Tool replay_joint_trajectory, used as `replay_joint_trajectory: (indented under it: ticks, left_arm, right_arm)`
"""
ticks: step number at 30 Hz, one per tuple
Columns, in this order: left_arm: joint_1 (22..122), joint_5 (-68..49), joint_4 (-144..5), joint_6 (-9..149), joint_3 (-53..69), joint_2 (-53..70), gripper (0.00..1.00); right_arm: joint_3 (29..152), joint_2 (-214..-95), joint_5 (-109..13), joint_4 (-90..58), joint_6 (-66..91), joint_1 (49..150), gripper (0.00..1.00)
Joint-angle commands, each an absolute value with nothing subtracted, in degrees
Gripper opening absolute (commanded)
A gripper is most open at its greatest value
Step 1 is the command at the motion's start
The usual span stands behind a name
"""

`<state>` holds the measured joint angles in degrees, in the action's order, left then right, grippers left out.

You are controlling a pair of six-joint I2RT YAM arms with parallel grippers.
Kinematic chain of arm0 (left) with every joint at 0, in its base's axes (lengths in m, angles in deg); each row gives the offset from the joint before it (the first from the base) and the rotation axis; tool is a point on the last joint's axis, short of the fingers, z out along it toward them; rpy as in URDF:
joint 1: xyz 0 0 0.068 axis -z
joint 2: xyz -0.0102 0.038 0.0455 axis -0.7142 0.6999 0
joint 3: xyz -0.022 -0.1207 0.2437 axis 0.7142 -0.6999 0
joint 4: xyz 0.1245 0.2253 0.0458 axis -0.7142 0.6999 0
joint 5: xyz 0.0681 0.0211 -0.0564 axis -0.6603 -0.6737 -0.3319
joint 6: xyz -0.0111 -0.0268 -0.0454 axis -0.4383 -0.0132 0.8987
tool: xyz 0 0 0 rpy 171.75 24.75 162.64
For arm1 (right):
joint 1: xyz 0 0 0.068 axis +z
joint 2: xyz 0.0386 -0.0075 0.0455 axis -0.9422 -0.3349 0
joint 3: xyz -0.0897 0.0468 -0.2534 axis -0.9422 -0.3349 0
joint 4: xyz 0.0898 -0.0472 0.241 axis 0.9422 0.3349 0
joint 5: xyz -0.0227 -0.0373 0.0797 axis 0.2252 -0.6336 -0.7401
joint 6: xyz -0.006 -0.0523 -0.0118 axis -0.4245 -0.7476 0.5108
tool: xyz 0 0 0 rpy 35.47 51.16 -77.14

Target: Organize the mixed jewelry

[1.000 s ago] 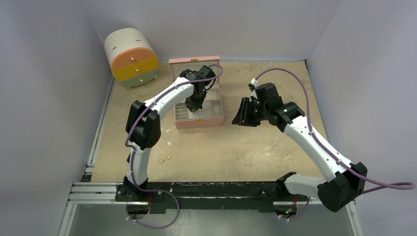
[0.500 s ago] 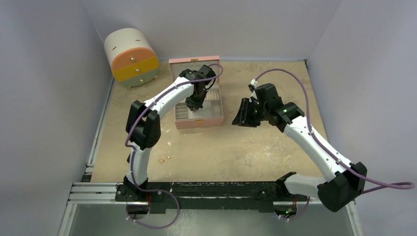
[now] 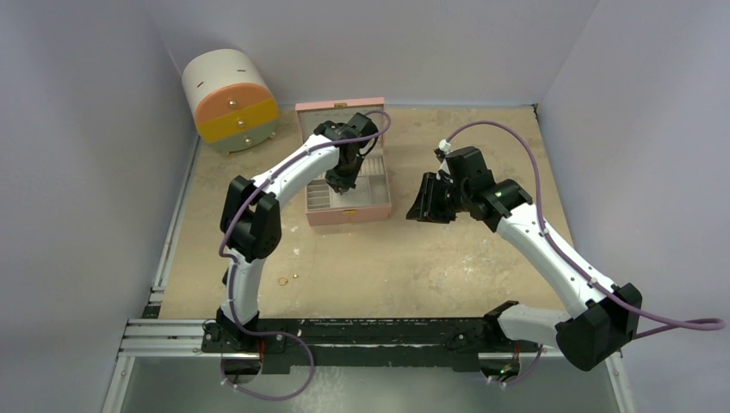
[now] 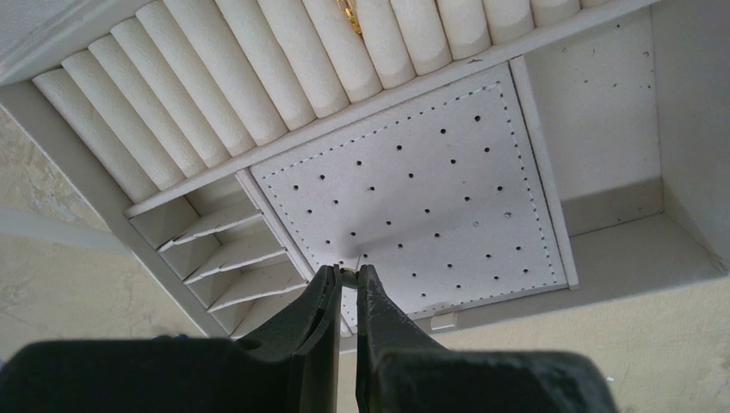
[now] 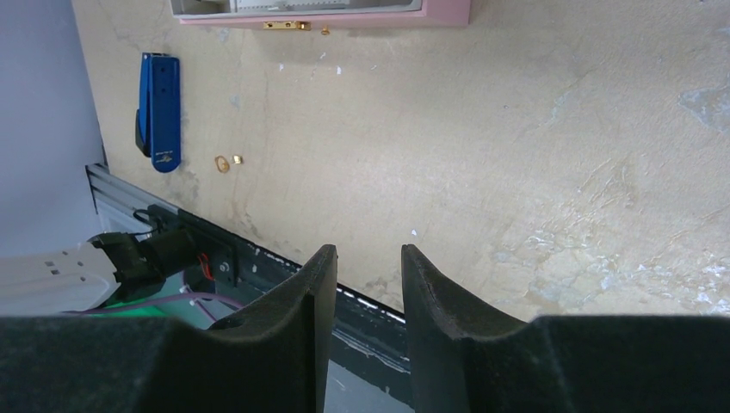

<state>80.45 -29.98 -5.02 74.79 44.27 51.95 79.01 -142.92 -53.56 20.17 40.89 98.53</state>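
My left gripper (image 3: 345, 192) reaches down into the open pink box (image 3: 376, 213). In the left wrist view it (image 4: 349, 272) is shut on a tiny gold stud (image 4: 349, 275), held just above the white perforated panel (image 4: 413, 189). A gold piece (image 4: 351, 15) sits among the white ring rolls (image 4: 258, 77). A gold ring (image 3: 281, 280) and a small gold bit (image 3: 294, 276) lie on the table near the left arm's base; the right wrist view shows them too, the ring (image 5: 222, 163) and the bit (image 5: 238, 159). Another gold bit (image 5: 325, 31) lies by the box front. My right gripper (image 3: 419, 200) hovers open and empty right of the box.
A round cream, orange and yellow drawer chest (image 3: 230, 99) stands at the back left. A blue-handled tool (image 5: 159, 112) lies on the table near the ring. The box's raised lid (image 3: 337, 110) stands behind the left gripper. Grey walls close in on both sides.
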Motion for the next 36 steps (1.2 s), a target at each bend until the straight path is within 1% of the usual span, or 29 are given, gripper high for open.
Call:
replay_joint_trajectory:
  ticks: [1,14,36]
  left_arm:
    - [80.21,-30.43,-5.85,73.73,45.65,51.75,0.0]
    - [80.21,-29.91,-5.98,73.64,43.11,50.72,0.0]
    - [80.63,-29.14,-5.72,73.64,43.22,50.04,0.0]
  right_arm:
    - [79.16,-141.95,-54.28,19.08,40.93,98.38,0.37]
    - [79.07,-142.42,-54.81,18.8,40.78,98.38,0.37]
    - [78.89,-142.21,-54.72,18.62,40.78,98.38,0.36]
